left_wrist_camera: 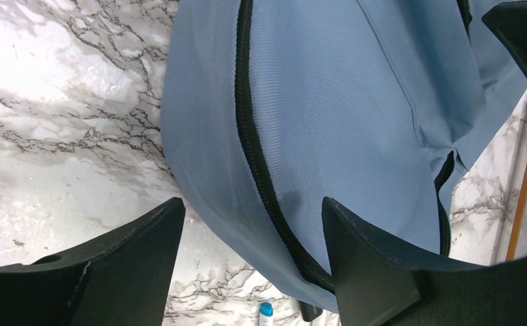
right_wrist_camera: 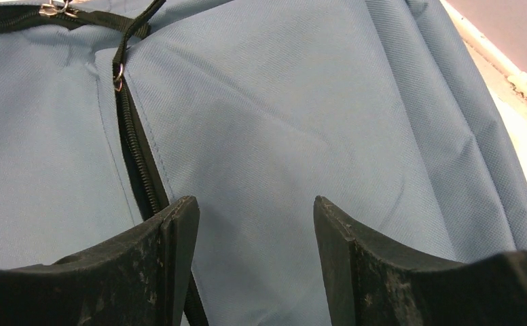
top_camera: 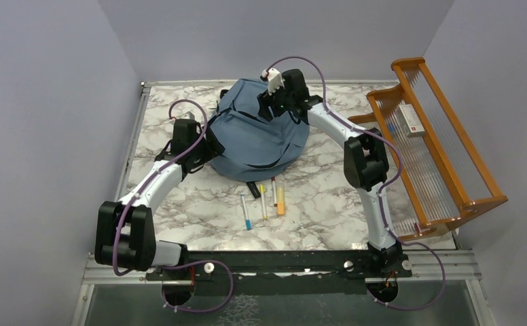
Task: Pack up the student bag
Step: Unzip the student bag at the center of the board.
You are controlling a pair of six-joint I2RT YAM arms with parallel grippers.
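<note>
- Packing looks barely started from the top external view. The student bag sits slumped at the far middle of the worktop. Several pens lie loose just in front of it, and a small box rests on the orange rack at the right. All of these are outside the bag. The left hand is at the bag's left flank and the right hand is over its far top. There is bare room on the near left, but the rack crowds the right edge and the walls stand close behind.
- Left wrist view: the left hand has its fingers spread wide and holds nothing. They straddle the bag's lower edge where a black zipper runs down the fabric. This zipper looks closed, though I can't be sure along its whole length. A blue pen cap shows just beyond the bag's edge.
- Right wrist view: the right hand is also wide and empty, poised over blue fabric beside a second zip line with its pull ring up the track. By my reading, a compartment has to be opened before anything goes in.
</note>
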